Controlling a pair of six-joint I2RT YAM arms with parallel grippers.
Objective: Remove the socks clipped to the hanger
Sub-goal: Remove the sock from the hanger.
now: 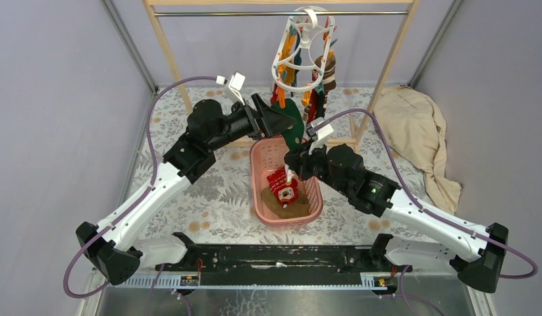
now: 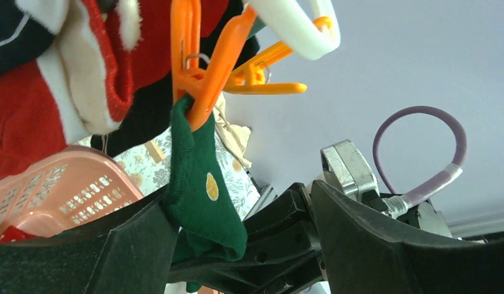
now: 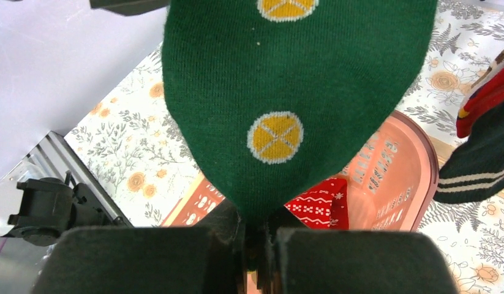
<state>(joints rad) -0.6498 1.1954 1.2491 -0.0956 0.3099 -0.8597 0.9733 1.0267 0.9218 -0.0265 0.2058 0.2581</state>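
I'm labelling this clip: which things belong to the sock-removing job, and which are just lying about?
Job: green sock, other hanging socks, orange clip, hanger, pink basket holding a red sock.
Lying about: beige cloth, wooden rack.

Basket (image 1: 253, 178), rack legs (image 1: 168, 56) and dangling socks (image 1: 293, 128) crowd beneath the hanger (image 1: 301, 49).

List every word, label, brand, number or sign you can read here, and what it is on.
No readable text anywhere.
On the green sock: yellow wheel motifs, no letters.
On the red sock: white knit pattern, no words.
On the metal strip at the arms' bases: fine marks, too small to read.
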